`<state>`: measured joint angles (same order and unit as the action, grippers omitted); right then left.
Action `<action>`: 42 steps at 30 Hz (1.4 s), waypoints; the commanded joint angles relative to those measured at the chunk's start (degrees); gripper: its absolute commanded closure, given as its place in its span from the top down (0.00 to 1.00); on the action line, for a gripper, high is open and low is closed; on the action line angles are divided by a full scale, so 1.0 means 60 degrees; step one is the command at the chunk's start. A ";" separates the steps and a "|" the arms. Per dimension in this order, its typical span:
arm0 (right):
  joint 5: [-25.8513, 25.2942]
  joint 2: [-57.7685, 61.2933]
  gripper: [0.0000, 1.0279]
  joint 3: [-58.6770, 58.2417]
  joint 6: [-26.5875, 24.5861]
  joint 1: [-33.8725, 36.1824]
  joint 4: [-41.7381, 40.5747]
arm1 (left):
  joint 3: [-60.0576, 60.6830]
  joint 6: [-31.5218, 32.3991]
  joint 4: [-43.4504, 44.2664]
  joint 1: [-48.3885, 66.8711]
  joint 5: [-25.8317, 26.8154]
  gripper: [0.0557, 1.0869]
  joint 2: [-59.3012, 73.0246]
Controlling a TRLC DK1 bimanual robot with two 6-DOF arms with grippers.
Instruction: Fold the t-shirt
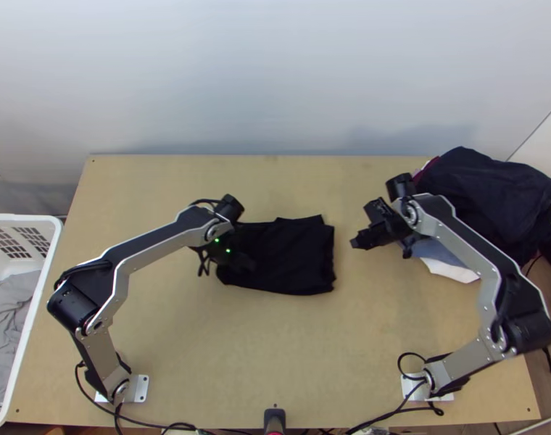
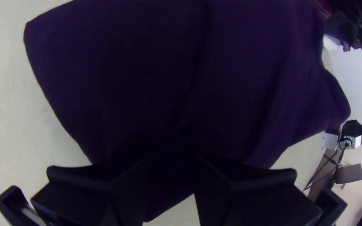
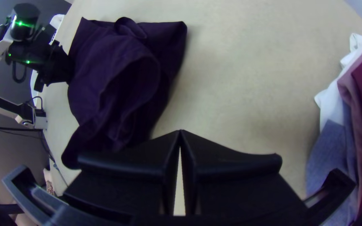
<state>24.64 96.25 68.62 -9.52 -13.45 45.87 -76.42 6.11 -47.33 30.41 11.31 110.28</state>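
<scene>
My left gripper [image 1: 246,262] is low over the left part of the black t-shirt [image 1: 297,254], which lies as a compact, layered bundle mid-table. In the left wrist view the dark cloth [image 2: 160,71] spreads beyond the left gripper [image 2: 170,161]; its fingers stand apart, with cloth and some table showing between them. My right gripper [image 1: 357,242] is to the right of the shirt, above bare table and apart from the cloth. In the right wrist view the right gripper [image 3: 180,133] has its fingertips together, and the shirt [image 3: 105,71] shows loose, raised folds.
A pile of dark clothes [image 1: 486,188] covers the table's back right corner, with blue-grey and white cloth [image 1: 449,270] at its front. A white basket [image 1: 42,290] holding grey cloth stands at the left edge. Bare wood surrounds the shirt.
</scene>
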 commanded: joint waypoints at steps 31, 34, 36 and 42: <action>0.2279 -0.0001 0.96 -0.1241 0.3066 -0.0819 -0.2386 | -0.0915 -0.0447 -0.3523 -0.2916 0.0503 0.96 -0.3951; 0.2060 0.0043 0.96 -0.1417 0.3095 -0.0893 -0.2459 | -0.0754 -0.0447 -0.3596 -0.3091 0.0503 0.96 -0.4229; 0.2060 0.0087 0.96 -0.1505 0.3110 -0.1039 -0.2444 | -0.0652 -0.0462 -0.3625 -0.3179 0.0503 0.96 -0.4361; 0.2074 0.0424 0.96 -0.1417 0.3110 -0.1508 -0.2518 | -0.0197 -0.0491 -0.3684 -0.3297 0.0488 0.96 -0.4625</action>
<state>37.95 96.82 60.62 8.29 -20.14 32.38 -80.38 3.38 -68.93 12.08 14.33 84.82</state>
